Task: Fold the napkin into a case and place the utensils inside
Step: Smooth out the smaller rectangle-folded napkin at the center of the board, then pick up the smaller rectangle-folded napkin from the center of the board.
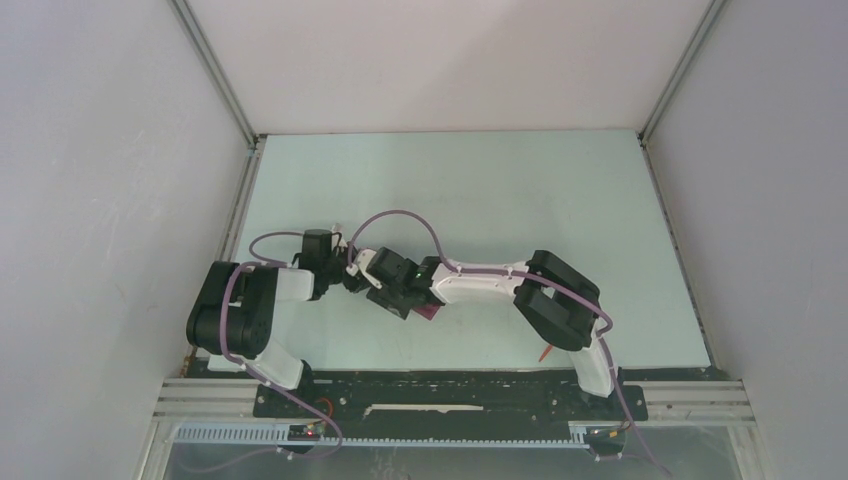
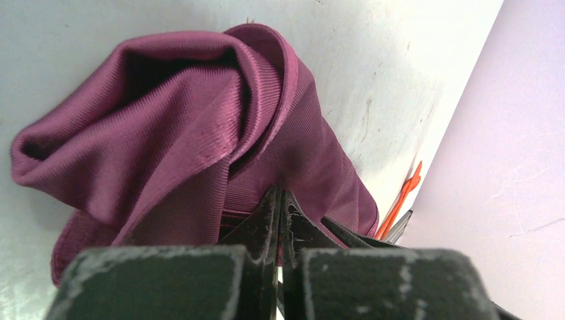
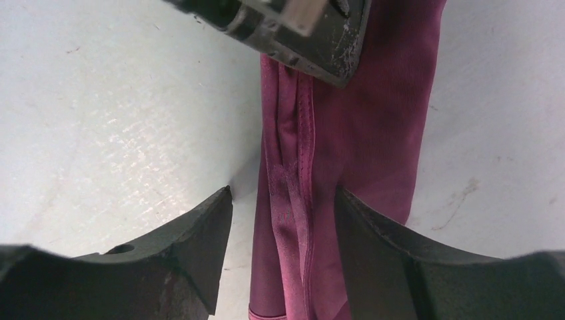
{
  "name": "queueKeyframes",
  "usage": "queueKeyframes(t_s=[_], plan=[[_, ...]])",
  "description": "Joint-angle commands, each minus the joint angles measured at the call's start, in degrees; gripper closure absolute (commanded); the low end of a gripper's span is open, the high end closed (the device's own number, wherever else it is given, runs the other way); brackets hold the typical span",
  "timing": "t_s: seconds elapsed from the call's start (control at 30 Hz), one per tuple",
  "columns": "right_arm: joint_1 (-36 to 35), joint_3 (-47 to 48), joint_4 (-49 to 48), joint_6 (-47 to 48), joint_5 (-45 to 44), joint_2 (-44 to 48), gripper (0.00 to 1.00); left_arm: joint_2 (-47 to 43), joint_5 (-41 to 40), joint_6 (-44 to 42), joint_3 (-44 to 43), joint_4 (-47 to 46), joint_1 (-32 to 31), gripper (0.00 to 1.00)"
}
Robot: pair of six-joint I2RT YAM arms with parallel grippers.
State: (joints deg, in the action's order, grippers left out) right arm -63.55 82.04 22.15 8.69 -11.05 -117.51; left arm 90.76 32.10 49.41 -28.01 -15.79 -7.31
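Observation:
The plum-purple napkin lies bunched and loosely folded on the table. In the top view only a small patch of it shows under the arms. My left gripper is shut on a fold of the napkin, with cloth pinched between its fingertips. My right gripper is open, its jaws on either side of the napkin's hemmed edge without touching it. My left gripper shows at the top of the right wrist view. An orange-red utensil lies beyond the napkin; it also shows by the right arm's base.
Both arms meet over the middle of the pale table, my left gripper beside my right gripper. White walls enclose the table on three sides. A black rail runs along the near edge.

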Motion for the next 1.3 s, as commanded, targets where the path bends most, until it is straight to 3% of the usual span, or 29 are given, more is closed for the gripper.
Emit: queueKeyframes(t_s=[0.0, 0.4, 0.53, 0.6, 0.7, 0.87, 1.03, 1.13, 1.27], plan=[[2.18, -3.48, -1.12, -6.85, 5.21, -0.35, 0.35, -0.33, -4.31, -3.30, -0.68, 3.50, 0.89, 1.00], [3.78, -8.03, -3.65, -9.80, 3.06, -4.01, 0.52, -2.99, -5.32, -4.50, -1.64, 6.68, 0.85, 1.00], [2.52, -8.35, -4.22, -8.82, -0.26, -3.28, 0.74, -5.26, -5.90, -5.31, -2.65, 8.76, 0.85, 0.98], [2.13, -8.35, -4.79, -8.78, -1.02, -2.36, 0.88, -6.94, -5.91, -5.74, -3.68, 10.41, 0.87, 0.93], [2.24, -8.35, -5.21, -9.12, 0.19, -0.14, 1.00, -12.26, -5.02, -6.01, -5.66, 13.60, 0.92, 0.82], [5.66, -8.34, -2.03, -14.10, 14.85, 6.40, 1.00, -23.77, -10.21, -11.25, -13.69, 28.75, 2.05, 0.60], [12.04, -9.19, -1.63, -23.13, 43.61, 9.48, 1.00, -31.69, -15.64, -15.99, -18.85, 37.80, 4.46, 0.56], [15.34, -13.46, -9.84, -31.75, 59.57, 9.80, 1.00, -34.12, -16.18, -17.34, -20.45, 40.41, 4.90, 0.55], [19.68, -22.75, -28.39, -45.52, 69.29, 9.68, 1.00, -35.65, -14.93, -17.54, -20.45, 41.25, 4.90, 0.55]])
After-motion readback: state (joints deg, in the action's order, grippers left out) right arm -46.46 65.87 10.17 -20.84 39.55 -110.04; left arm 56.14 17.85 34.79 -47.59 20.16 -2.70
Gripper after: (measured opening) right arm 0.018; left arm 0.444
